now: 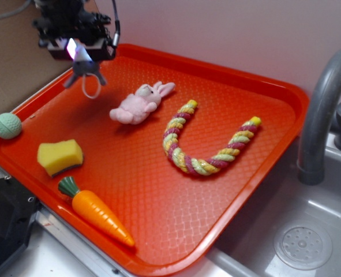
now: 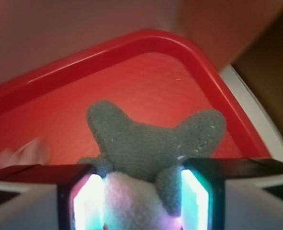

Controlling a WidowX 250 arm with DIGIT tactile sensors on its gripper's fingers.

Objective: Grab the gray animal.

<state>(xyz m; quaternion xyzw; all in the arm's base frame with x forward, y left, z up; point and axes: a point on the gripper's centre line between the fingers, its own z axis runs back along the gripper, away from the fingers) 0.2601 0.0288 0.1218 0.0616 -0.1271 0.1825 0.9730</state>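
My gripper (image 1: 81,53) hangs above the back left corner of the orange tray (image 1: 257,150) and is shut on the gray animal (image 1: 85,71). The toy's gray legs and its thin white cord loop (image 1: 90,88) dangle below the jaws, clear of the tray floor. In the wrist view the gray animal (image 2: 151,139) fills the gap between the two lit pads (image 2: 195,196), its gray body and ears sticking out ahead and its pale face between the jaws. The gripper (image 2: 141,201) squeezes it from both sides.
A pink plush bunny (image 1: 138,104) lies on the tray right of the gripper. A rope toy (image 1: 208,144) curves in the middle. A yellow sponge (image 1: 59,156), a toy carrot (image 1: 95,210) and a green ball (image 1: 7,125) sit at the left. A faucet (image 1: 326,109) and sink (image 1: 303,242) are at the right.
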